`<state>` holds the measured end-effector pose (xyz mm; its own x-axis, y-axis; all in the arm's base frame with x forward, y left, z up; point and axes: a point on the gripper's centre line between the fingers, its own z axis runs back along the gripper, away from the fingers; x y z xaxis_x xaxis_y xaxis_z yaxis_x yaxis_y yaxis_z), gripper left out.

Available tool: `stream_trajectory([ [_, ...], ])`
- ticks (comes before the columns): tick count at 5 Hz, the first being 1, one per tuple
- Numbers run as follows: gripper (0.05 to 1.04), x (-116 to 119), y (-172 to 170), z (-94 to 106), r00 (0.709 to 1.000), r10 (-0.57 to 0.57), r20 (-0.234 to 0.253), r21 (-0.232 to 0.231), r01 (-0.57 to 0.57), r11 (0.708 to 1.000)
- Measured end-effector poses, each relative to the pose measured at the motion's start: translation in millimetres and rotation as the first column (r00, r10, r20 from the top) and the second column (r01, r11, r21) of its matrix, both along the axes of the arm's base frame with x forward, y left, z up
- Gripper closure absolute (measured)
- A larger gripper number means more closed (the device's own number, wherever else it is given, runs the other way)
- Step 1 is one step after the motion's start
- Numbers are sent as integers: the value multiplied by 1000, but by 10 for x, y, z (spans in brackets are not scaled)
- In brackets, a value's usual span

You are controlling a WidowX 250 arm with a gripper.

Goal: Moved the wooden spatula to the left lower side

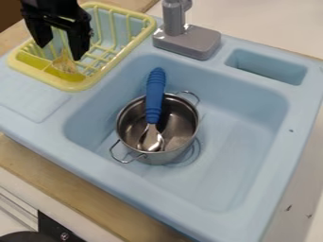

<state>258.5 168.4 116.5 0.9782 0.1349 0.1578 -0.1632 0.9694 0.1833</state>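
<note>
Overhead, tool (60, 50) spread wide, wooden spatula (63, 63) within yellow rack (65, 85), pot (163, 158) well apart from sink's (296, 128) right edge

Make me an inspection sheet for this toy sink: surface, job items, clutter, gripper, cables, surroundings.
Surface: light blue sink, a few dark specks on its right rim.
Job's things: wood-coloured utensil, probably the spatula, in the yellow rack.
Clutter: metal pot in the basin, blue-handled spoon leaning in it.
Gripper: black gripper over the rack, fingers apart.
Cables: nothing seen.
Surroundings: grey faucet behind the basin; wooden strip along the near side.
</note>
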Motion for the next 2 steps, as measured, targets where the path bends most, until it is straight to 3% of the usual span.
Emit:
stream_trajectory([
  [2,85,-5,61,-220,999,11,-52,6,-11,1000],
])
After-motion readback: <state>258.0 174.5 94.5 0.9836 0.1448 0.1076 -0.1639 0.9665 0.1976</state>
